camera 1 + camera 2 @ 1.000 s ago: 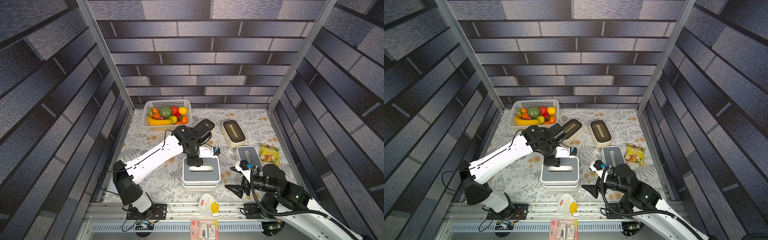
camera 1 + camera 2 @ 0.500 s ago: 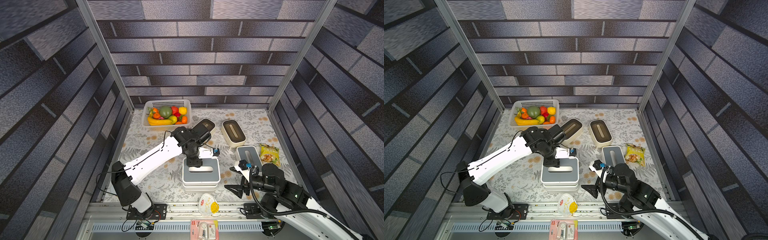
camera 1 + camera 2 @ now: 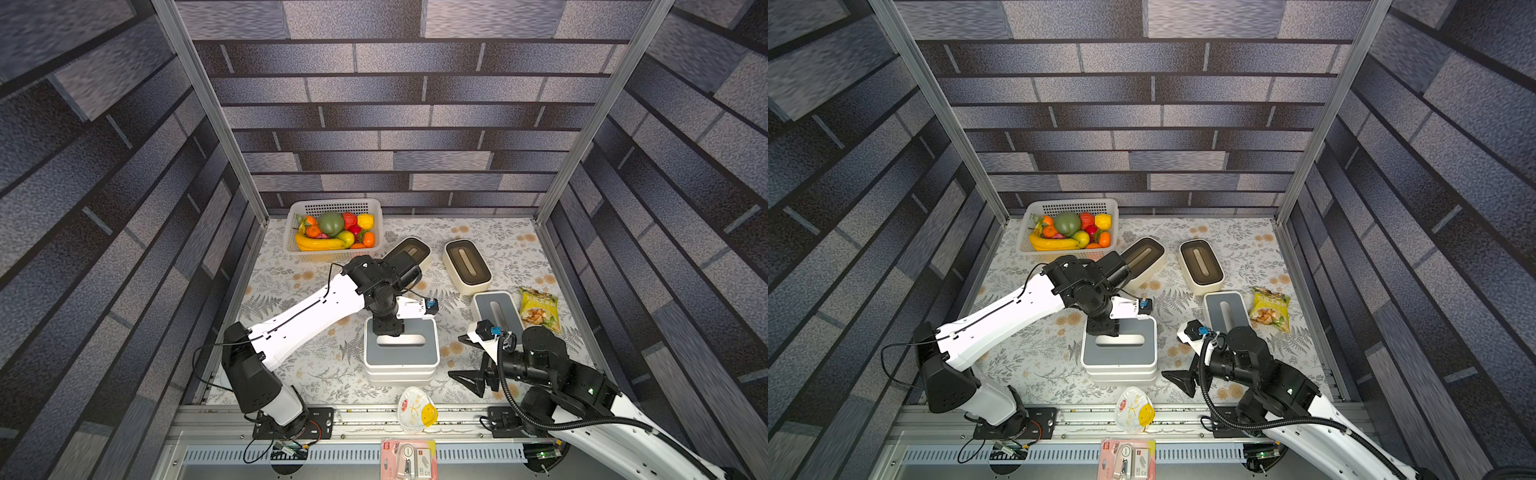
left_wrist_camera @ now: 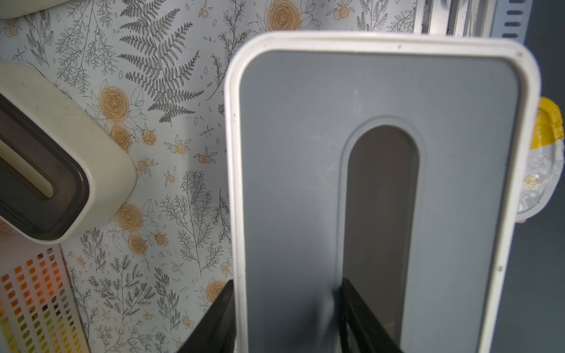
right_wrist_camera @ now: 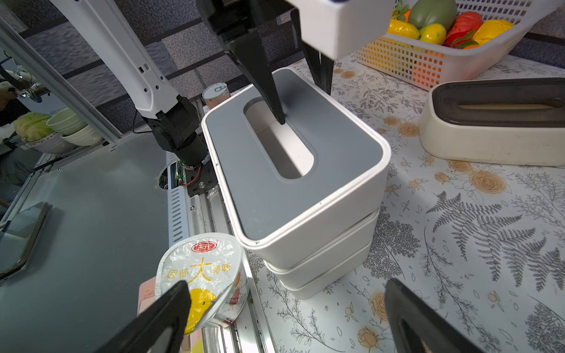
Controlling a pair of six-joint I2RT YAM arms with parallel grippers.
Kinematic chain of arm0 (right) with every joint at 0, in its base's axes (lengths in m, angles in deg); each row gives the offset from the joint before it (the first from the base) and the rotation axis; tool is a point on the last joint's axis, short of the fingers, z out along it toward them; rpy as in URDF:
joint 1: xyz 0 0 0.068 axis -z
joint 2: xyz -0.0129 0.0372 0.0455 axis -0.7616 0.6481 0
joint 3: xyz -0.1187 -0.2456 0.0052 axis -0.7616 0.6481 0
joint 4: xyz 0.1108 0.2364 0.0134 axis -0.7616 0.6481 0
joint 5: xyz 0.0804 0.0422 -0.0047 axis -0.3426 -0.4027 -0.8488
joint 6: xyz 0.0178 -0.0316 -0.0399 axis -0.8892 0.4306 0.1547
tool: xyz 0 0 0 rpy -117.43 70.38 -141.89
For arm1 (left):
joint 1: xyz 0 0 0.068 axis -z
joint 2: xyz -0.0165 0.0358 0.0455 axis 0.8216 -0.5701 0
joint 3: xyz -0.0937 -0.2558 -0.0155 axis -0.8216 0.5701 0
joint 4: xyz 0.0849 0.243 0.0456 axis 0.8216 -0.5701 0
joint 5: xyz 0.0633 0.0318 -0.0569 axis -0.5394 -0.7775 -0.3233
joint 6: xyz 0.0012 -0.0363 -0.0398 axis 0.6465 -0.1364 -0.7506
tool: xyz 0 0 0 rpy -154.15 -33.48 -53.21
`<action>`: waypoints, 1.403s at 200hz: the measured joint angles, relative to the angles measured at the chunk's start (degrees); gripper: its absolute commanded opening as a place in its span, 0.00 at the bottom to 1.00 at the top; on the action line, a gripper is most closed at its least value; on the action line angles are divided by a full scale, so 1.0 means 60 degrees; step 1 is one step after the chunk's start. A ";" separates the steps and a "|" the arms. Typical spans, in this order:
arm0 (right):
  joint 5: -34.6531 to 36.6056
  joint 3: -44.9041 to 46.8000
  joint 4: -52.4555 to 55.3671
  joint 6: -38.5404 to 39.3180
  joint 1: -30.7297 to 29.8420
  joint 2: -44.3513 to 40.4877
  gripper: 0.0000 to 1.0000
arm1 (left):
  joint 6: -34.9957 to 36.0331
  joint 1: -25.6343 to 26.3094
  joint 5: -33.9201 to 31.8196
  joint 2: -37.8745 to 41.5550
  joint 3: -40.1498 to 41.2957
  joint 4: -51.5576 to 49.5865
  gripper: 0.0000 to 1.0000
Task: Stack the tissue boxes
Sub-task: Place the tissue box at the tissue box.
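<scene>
- My left gripper (image 3: 388,329) is clamped on the top box (image 5: 321,186). One finger is down inside the lid slot and the other is outside the long side wall, so I pinch that wall between them.
- The top box sits directly beneath my left fingers, on a stack (image 5: 321,266) of two more white boxes. It looks seated, close to square with them.
- My right gripper (image 5: 287,285) is spread wide and holds nothing. It hovers low, just to the side of the stack.
- By my count three boxes are piled and three are left.
- Left to fetch are a grey-lidded box (image 3: 496,309) just past my right wrist and a cream box (image 3: 467,266) further out beyond it.
- A second cream box (image 3: 409,251) lies partly under my left forearm.
- The white boxes are hard, smooth plastic with rounded corners, raised rims and matte grey lids cut by a long oval slot.
- The rims seem to nest, which should steady the pile.
- The cream boxes are rounder and slightly glossy, with recessed dark-brown lids. I suspect their curved walls will sit less surely on the flat white rims.
</scene>
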 measured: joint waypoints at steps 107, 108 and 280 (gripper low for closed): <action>-0.0058 0.0000 -0.0004 -0.0004 -0.0018 0.0102 1.00 | 0.0000 0.0000 0.0033 0.0011 0.0146 0.0076 0.44; -0.0058 0.0000 -0.0004 -0.0004 -0.0018 0.0102 1.00 | 0.0000 0.0000 0.0033 0.0011 0.0146 0.0076 0.44; -0.0098 0.0000 -0.0007 -0.0004 -0.0120 0.0240 1.00 | 0.0004 -0.0011 0.0109 0.0062 0.0248 0.0229 0.44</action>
